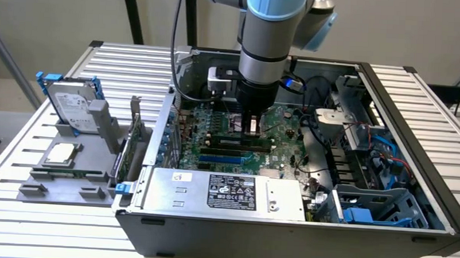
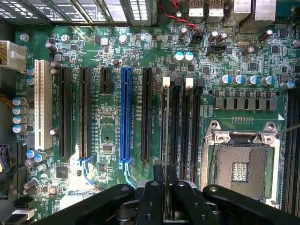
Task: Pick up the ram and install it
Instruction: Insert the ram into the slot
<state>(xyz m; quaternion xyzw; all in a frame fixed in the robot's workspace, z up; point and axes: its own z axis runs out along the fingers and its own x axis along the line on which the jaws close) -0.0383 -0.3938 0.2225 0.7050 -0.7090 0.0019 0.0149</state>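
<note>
The gripper (image 2: pixel 166 197) has its jaws clamped on the ram (image 2: pixel 166 154), held edge-on just above the motherboard's memory slots (image 2: pixel 180 122) inside the open computer case (image 1: pixel 412 170). If the ram sits skewed to its slot, pressing could jam it or stress the motherboard (image 2: pixel 112 70).

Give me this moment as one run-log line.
gripper: shut on ram | ram: edge-on, over the memory slots beside the empty processor socket | arm: inside the open computer case
</note>
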